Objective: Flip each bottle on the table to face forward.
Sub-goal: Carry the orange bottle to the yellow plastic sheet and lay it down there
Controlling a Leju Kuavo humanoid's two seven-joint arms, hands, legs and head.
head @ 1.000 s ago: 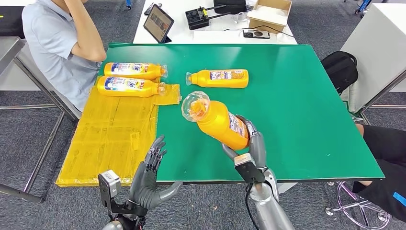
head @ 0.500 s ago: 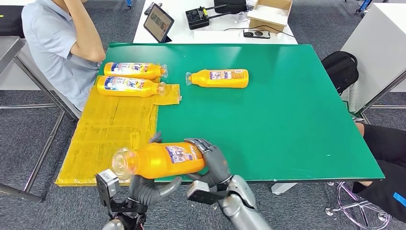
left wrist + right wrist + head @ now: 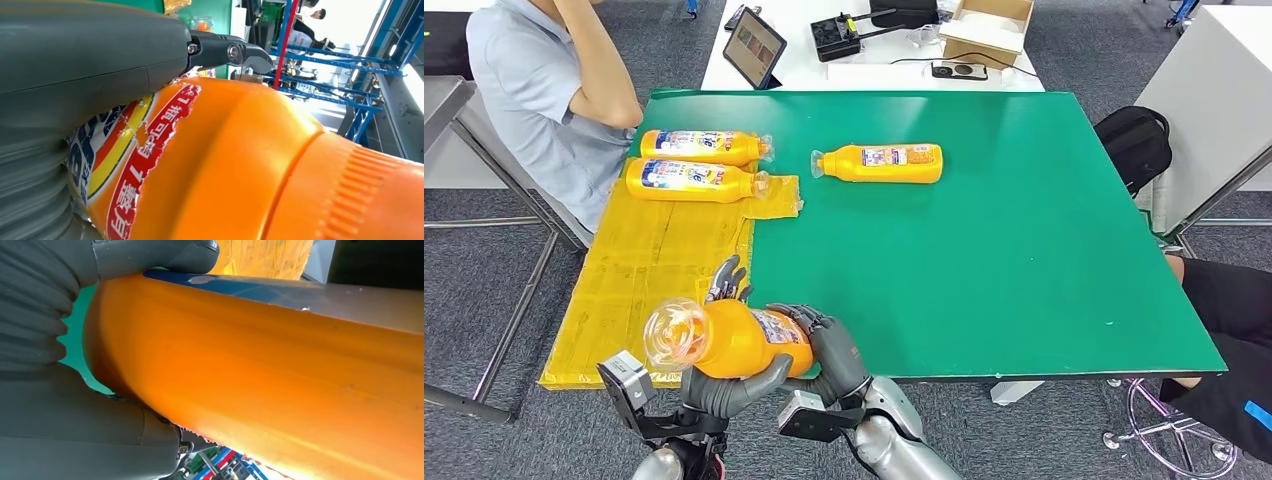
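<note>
**Both hands on one orange bottle**

I see the orange bottle (image 3: 729, 338) clasped between my left hand (image 3: 724, 385) beneath it and right hand (image 3: 832, 350) at its base, cap end pointing away from the right hand, over the green table (image 3: 1024, 250)'s near edge.

Four orange bottles are showing: one held bottle (image 3: 729, 340) is sitting lifted at the table's near edge, two labelled bottles (image 3: 699, 146) (image 3: 689, 180) are lying side by side at the far left, and one lone bottle (image 3: 881, 162) is lying mid-table. One green table (image 3: 1024, 240) is bearing one yellow sheet (image 3: 649, 290). One tablet (image 3: 754, 47) and one cardboard box (image 3: 987, 28) are sitting behind.
</note>
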